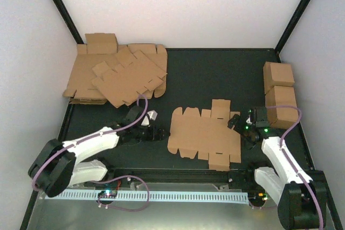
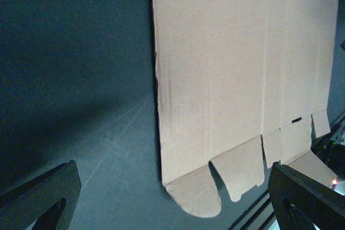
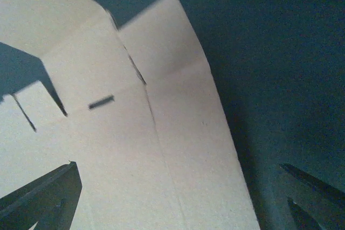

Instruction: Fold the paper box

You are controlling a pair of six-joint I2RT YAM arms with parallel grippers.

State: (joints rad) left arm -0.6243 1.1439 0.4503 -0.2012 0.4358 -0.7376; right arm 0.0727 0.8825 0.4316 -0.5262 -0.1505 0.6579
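Paper box (image 1: 204,136): one flat die-cut brown blank, unfolded, lying on the table (image 1: 215,79) at centre, toward the near edge. I see flaps and tabs sticking out on its far and near sides, with crease lines and small slots across the panel. It lies between my two arms.

Table is dark and matte, with pale walls around it.

Heap of cardboard sheets (image 1: 121,74): far left corner, many overlapping brown blanks, well apart from the paper box. A flat brown flap sticks out at the heap's far edge.

Two cardboard cuboids (image 1: 280,100): at the right edge of the table, one behind the other and touching. They sit just right of my right arm's wrist.

White slotted rail (image 1: 161,195): runs left to right along the near edge, in front of the arm bases.

Left gripper (image 2: 172,168): fingers spread wide apart, clamped on nothing. It is just beside the left edge of the paper box. In the left wrist view the blank's left edge and rounded corner flaps show between the fingers, flat on the table.

Right gripper (image 3: 178,166): fingers also spread wide, holding nothing. It is at the right edge of the paper box, and the wrist view shows the blank's panel and a slot under it. Whether a finger touches the card I cannot tell.
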